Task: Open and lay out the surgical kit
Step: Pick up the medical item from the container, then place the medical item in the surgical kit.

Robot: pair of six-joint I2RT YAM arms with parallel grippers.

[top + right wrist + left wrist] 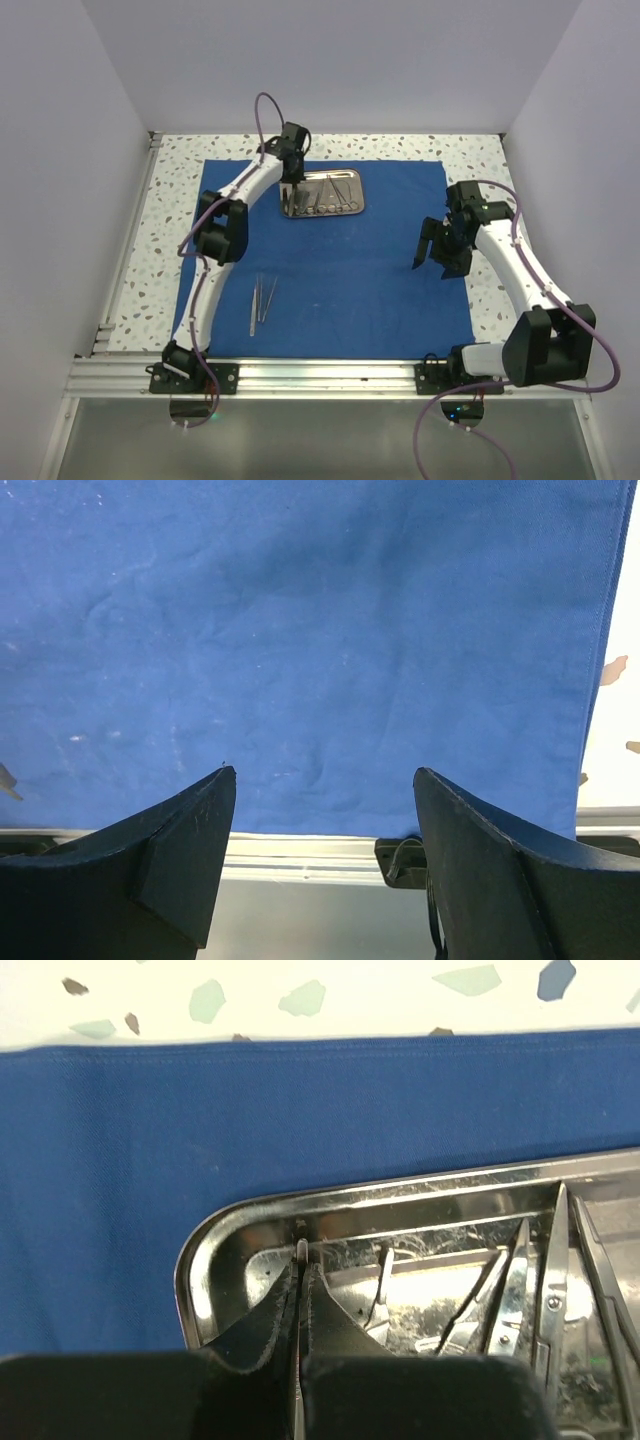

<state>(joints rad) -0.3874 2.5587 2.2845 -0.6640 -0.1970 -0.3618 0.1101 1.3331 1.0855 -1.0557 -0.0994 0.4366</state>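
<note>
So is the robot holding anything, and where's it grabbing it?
The left gripper pinches a slim steel instrument near its end, in the tray. The right gripper holds nothing.

Tabletop [480,148], white with scattered grey-green speckles, exposed along the far, left and right margins. Plain pale walls [330,60] enclose the far, left and right sides. Aluminium rail [330,375] spans the near edge (a second, narrower rail [125,250] runs along the left side).

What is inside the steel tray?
Several slim steel instruments lie in the steel tray. The jaws of the left gripper are shut on one thin instrument at the tray's left end. The gripper body covers the tray's left end.
</note>
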